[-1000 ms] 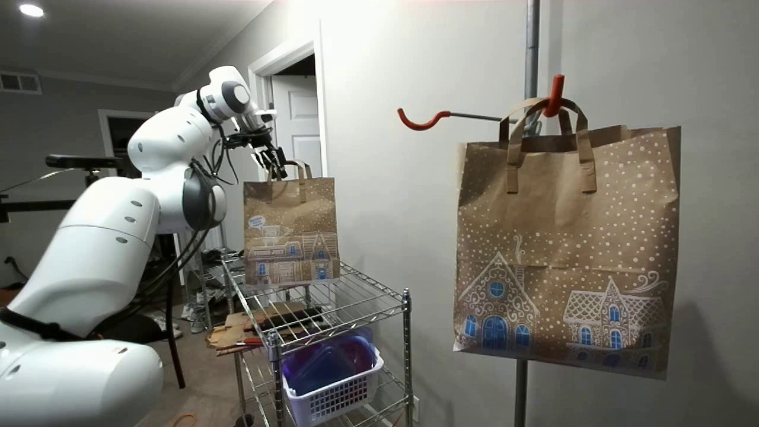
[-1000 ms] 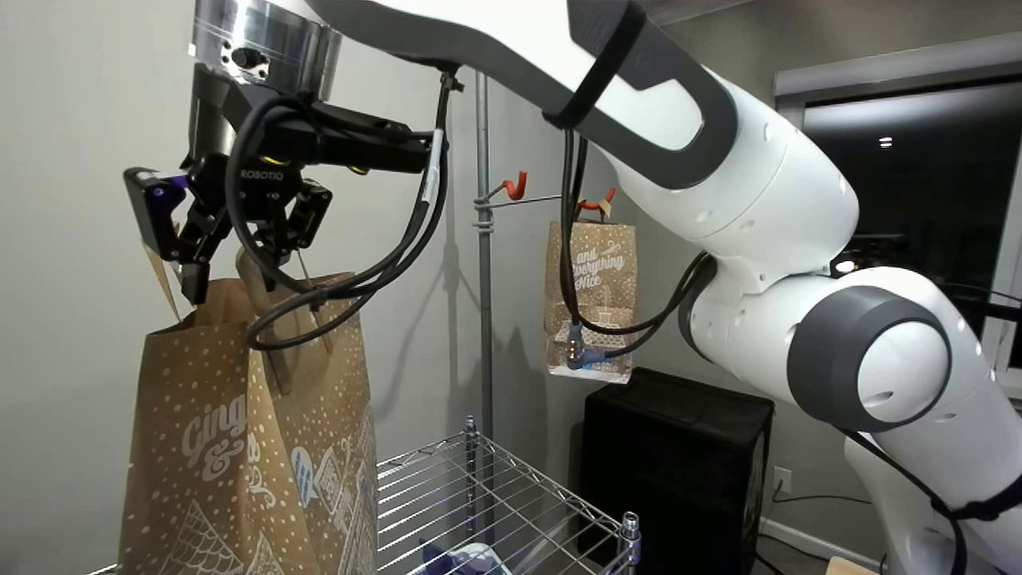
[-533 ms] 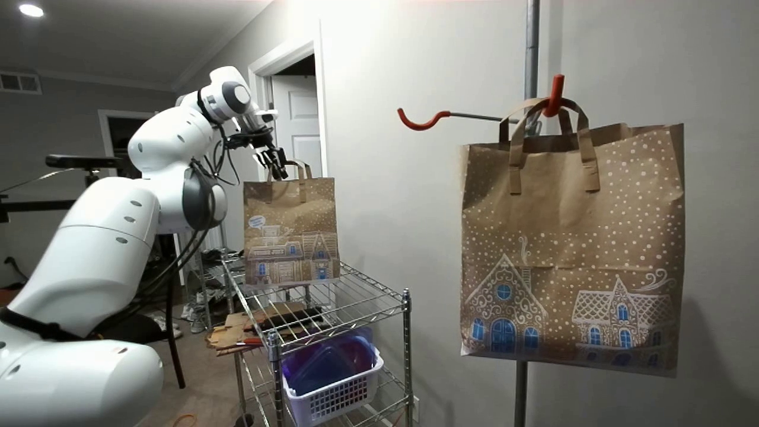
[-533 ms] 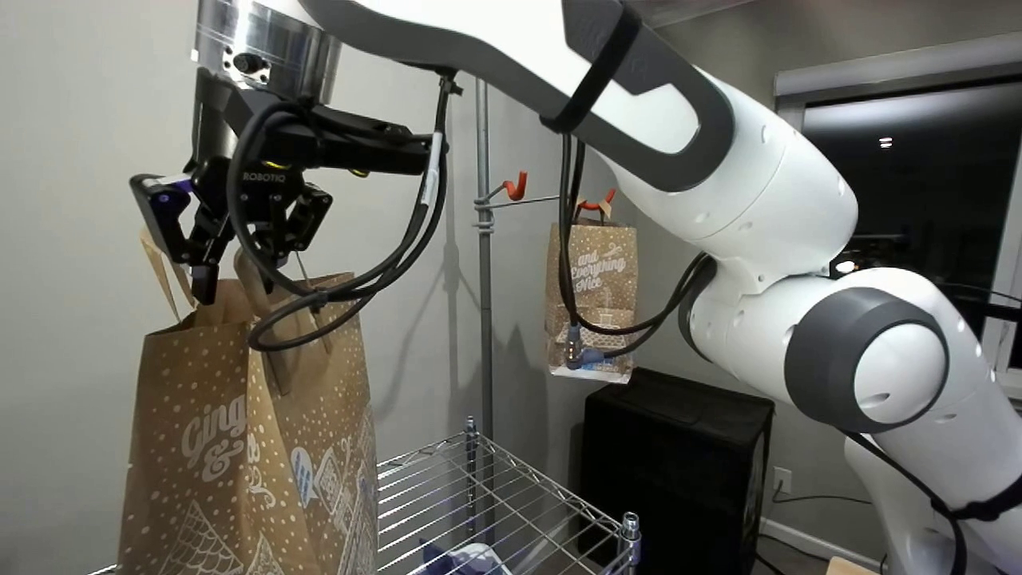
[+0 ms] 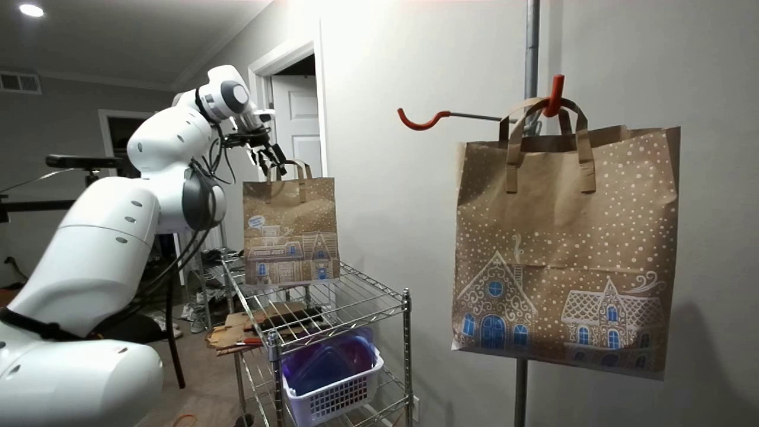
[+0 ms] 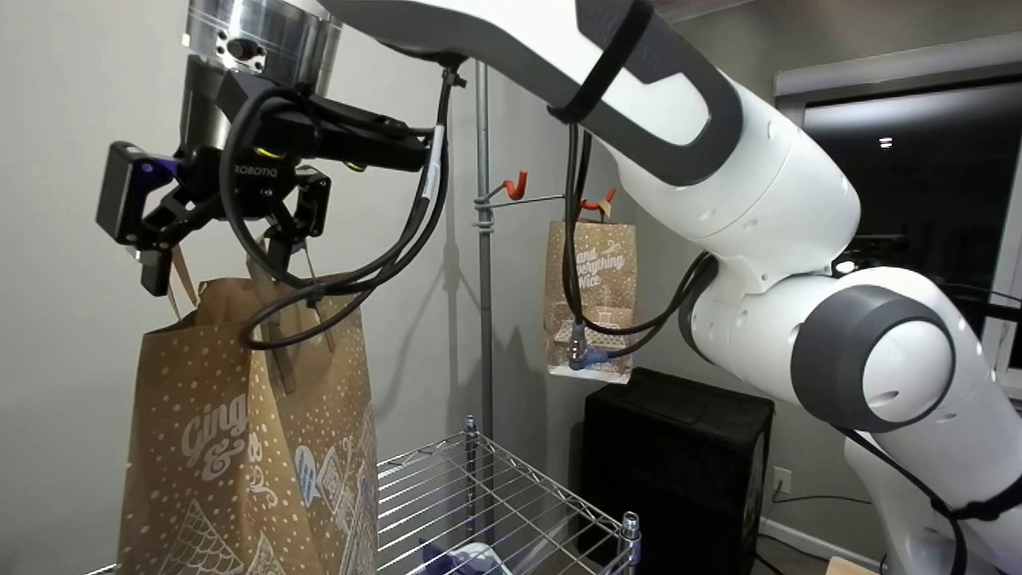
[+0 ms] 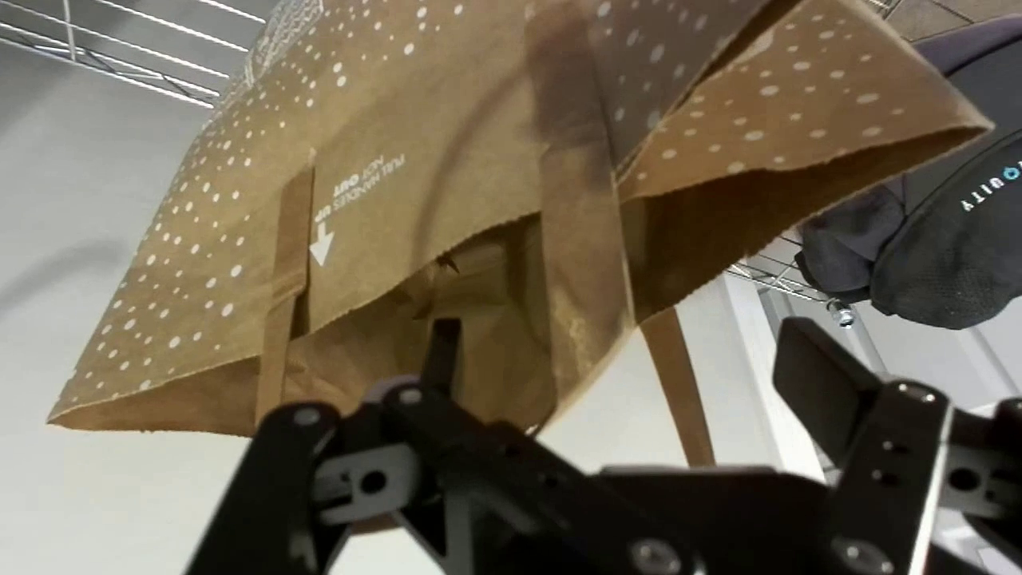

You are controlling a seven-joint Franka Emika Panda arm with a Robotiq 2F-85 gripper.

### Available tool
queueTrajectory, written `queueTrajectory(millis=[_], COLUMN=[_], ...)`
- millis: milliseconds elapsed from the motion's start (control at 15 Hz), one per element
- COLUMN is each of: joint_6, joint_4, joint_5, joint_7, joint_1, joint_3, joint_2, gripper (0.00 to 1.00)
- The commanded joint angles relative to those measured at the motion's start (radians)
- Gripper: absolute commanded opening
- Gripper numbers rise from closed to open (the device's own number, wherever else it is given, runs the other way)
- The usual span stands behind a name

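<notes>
A brown paper bag with white dots and printed houses stands upright on the wire rack; this bag (image 5: 290, 231) shows in both exterior views. Just over its mouth is my gripper (image 6: 217, 267), pointing down with its jaws spread wide. In the wrist view the gripper (image 7: 631, 351) has one finger (image 7: 443, 351) in front of the bag's opening and the other off to the side. A paper handle (image 7: 583, 279) and a further handle strap (image 7: 679, 383) appear between the fingers, unpinched. Cables partly hide one finger and the handles in an exterior view.
A similar bag (image 5: 566, 249) hangs by its handles from a red hook (image 5: 555, 95) on a metal pole (image 5: 532, 47). Another red hook (image 5: 422, 123) juts towards the wire rack (image 5: 356, 296). Below sits a white basket (image 5: 338, 397). A black box (image 6: 675, 463) stands behind.
The jaws narrowed a little, then spread wide. The gripper has risen slightly. The bag on the rack has stayed put, while the hanging bag swayed a little and came back.
</notes>
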State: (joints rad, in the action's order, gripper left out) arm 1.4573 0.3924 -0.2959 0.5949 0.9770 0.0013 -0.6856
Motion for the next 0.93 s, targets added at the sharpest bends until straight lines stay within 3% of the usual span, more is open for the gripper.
queueTrajectory(millis=[0, 667, 733, 800, 867], joint_6=[0.033, 0.177, 0.179, 0.178, 0.174], joint_4=[0.007, 0.014, 0.014, 0.015, 0.015], joint_5=[0.039, -0.085, -0.112, -0.140, -0.162], joint_7=[0.004, 0.075, 0.086, 0.090, 0.095], joint_1=[-0.006, 0.029, 0.040, 0.051, 0.061], joint_3=[0.031, -0.067, -0.089, -0.110, -0.127], joint_2=[0.011, -0.066, -0.072, -0.077, -0.080], gripper=[1.00, 1.00, 0.98, 0.74, 0.73])
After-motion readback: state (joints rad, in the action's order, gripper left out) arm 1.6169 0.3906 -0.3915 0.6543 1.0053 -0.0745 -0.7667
